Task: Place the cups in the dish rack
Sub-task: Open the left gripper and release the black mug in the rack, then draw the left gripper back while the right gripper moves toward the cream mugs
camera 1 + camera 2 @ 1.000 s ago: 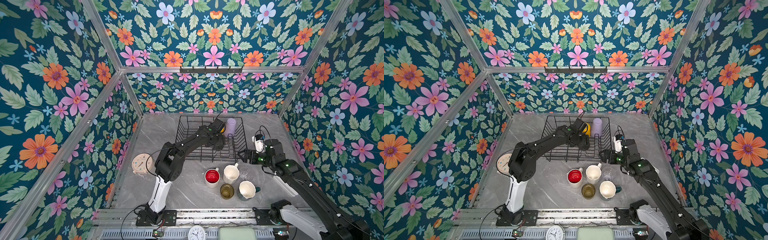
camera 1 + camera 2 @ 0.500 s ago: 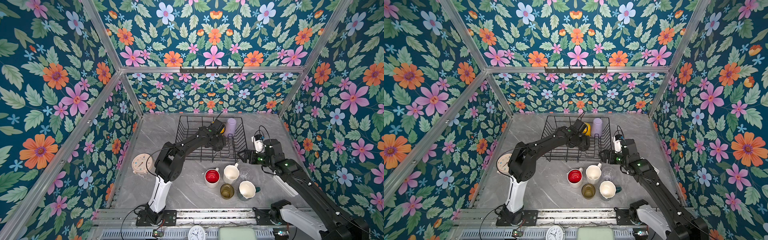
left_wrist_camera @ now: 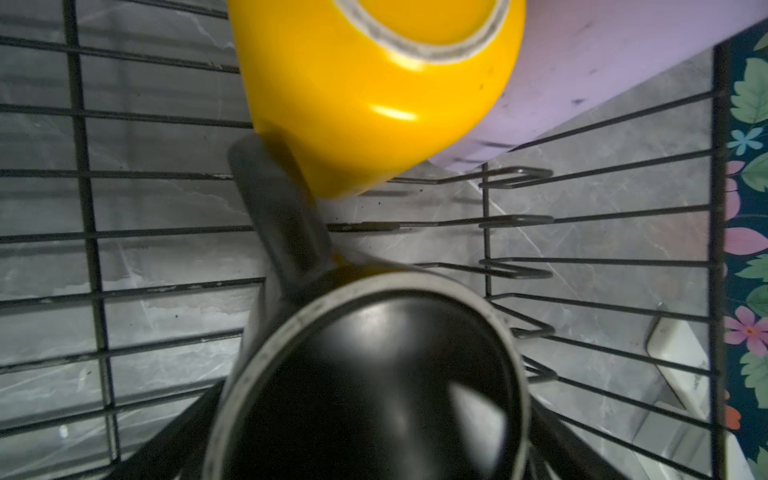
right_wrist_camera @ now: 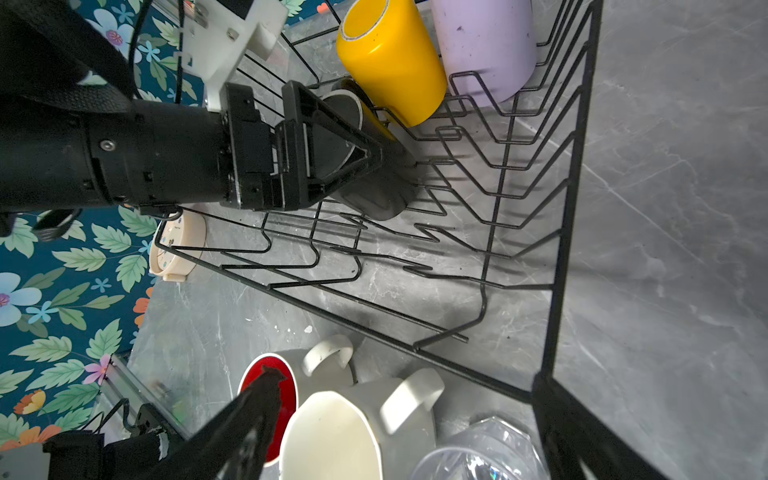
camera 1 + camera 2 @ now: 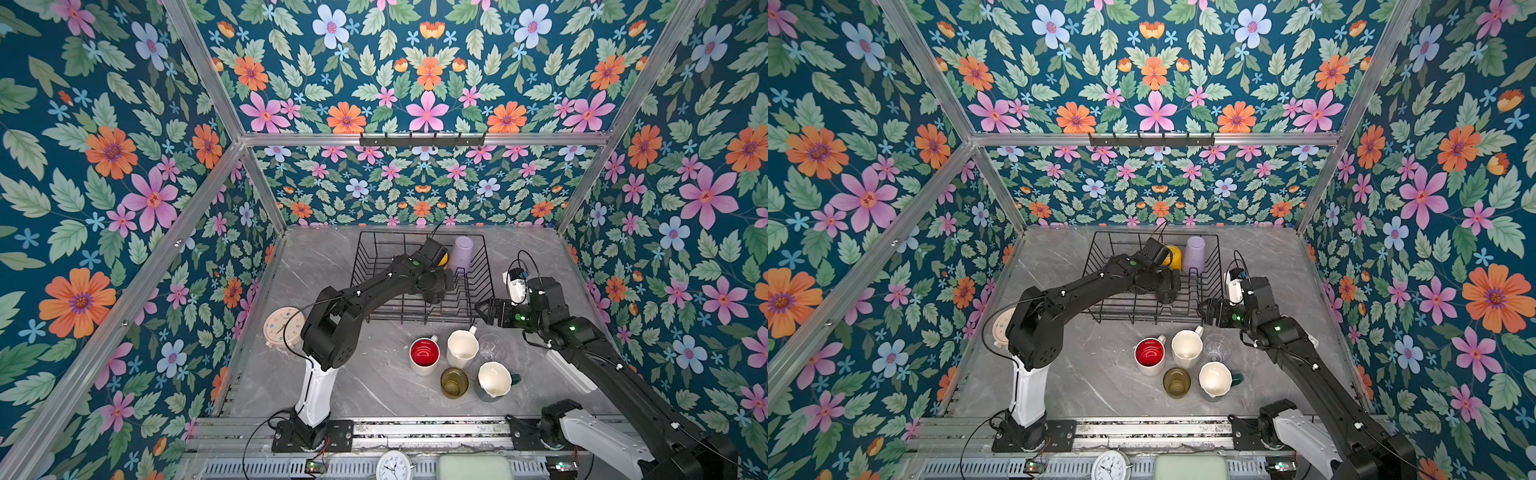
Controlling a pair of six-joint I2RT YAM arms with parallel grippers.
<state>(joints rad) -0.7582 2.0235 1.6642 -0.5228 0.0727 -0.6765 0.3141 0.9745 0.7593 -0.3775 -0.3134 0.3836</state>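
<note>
the left gripper (image 5: 435,286) reaches into the large black wire dish rack (image 4: 570,208), its jaws spread wide on either side of a glossy black mug (image 3: 365,374) that sits upside down on the rack floor. whether the pads press the mug i cannot tell. the mug's handle points at an overturned yellow mug (image 3: 365,104) just beside it, next to a lilac tumbler (image 4: 486,45). the right gripper (image 5: 487,311) hangs spread and empty by the rack's front right corner, near a cream mug (image 5: 461,348) and a clear glass (image 5: 492,347) on the grey marble table (image 5: 374,386).
</note>
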